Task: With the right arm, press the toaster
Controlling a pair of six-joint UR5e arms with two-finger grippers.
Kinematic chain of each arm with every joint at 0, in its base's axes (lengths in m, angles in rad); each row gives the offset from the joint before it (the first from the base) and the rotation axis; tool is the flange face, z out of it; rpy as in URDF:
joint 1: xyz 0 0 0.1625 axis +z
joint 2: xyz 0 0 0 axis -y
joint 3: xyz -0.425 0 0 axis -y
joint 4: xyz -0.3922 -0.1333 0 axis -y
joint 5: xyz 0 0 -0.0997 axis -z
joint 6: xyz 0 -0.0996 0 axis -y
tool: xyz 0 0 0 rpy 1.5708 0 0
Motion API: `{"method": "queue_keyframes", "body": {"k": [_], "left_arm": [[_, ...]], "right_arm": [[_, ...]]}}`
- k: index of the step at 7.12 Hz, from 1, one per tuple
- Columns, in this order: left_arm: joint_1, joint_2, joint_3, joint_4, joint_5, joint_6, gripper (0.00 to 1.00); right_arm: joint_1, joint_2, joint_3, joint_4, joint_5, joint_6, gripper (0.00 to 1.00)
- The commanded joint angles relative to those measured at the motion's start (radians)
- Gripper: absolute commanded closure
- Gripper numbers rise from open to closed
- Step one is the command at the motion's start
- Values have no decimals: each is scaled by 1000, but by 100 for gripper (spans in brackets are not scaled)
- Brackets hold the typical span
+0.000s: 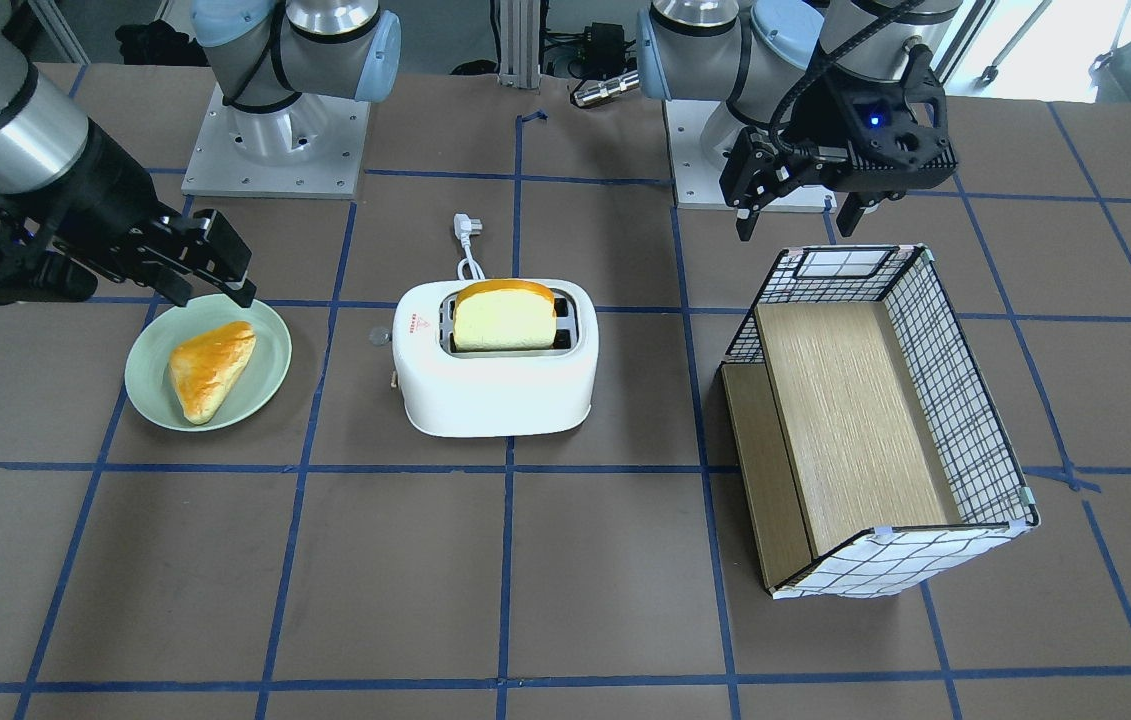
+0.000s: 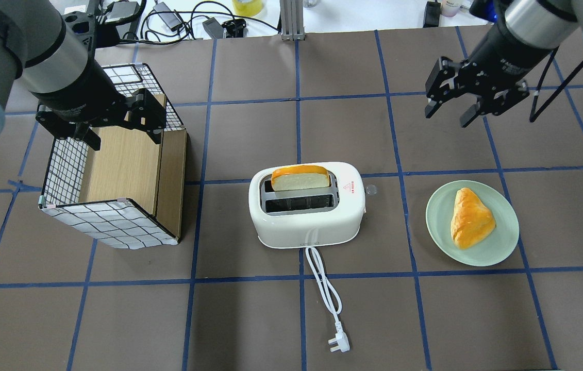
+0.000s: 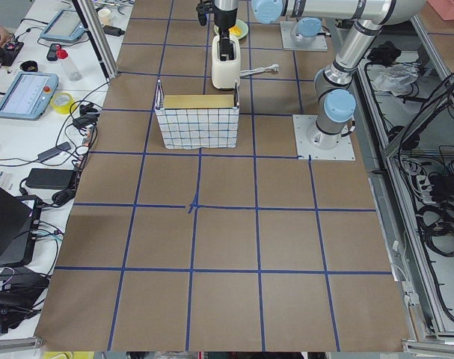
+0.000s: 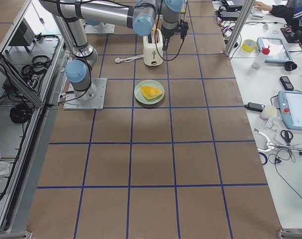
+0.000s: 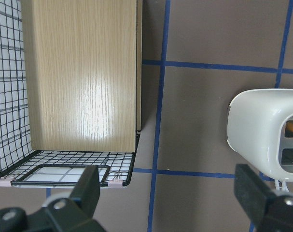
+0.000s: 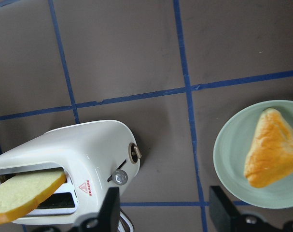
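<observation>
The white toaster [image 2: 306, 206] stands mid-table with a bread slice [image 2: 300, 178] upright in its far slot; its cord and plug [image 2: 338, 345] trail toward the robot. Its lever knob [image 6: 119, 177] shows on the end facing the plate, raised. It also shows in the front view [image 1: 495, 365]. My right gripper [image 2: 448, 110] is open and empty, in the air beyond the plate, well away from the toaster; in the front view [image 1: 221, 281] it hangs over the plate's rim. My left gripper [image 2: 118, 135] is open and empty above the checkered box.
A pale green plate [image 2: 438, 221] with a triangular pastry [image 2: 470, 217] lies to the toaster's right. A checkered wire-and-wood box [image 2: 111, 180] lies on its side to the left. Blue tape lines grid the brown table.
</observation>
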Motion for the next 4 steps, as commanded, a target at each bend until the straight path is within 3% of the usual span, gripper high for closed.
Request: {"method": "queue_keyframes", "body": {"k": [1,4], "left_arm": [[0,0,0,0,1,0,0],[0,0,0,0,0,0,0]], "right_arm": [[88,2,-103,30,-201,61,7],[122,8,-97,-34,-232,98,8]]}}
